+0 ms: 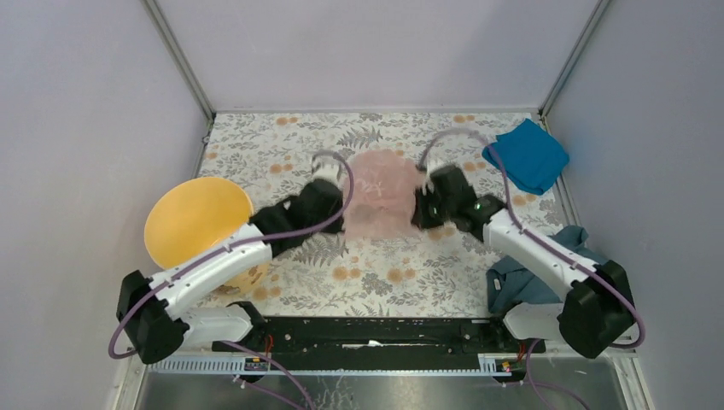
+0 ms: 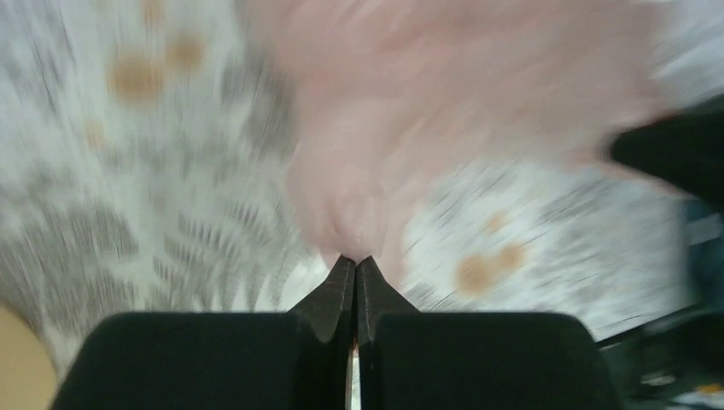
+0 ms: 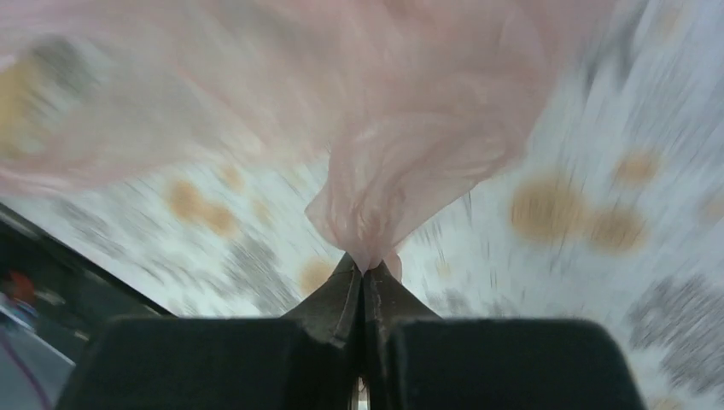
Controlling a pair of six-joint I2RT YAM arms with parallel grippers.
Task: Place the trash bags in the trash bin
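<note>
Left gripper (image 2: 354,265) and right gripper (image 3: 365,266) each pinch an edge of the bag (image 1: 380,192), spread between them at the desk's (image 1: 384,273) centre. Bin (image 1: 196,224) sits at 9 o'clock from it. Grasp looks done; carrying over and dropping in remain.

pale lilac walls (image 1: 367,51) | metal corner posts (image 1: 179,61) | floral-print table cover (image 1: 384,273) | even light

Nothing legible anywhere, not even on the trash bin (image 1: 195,220).
</note>
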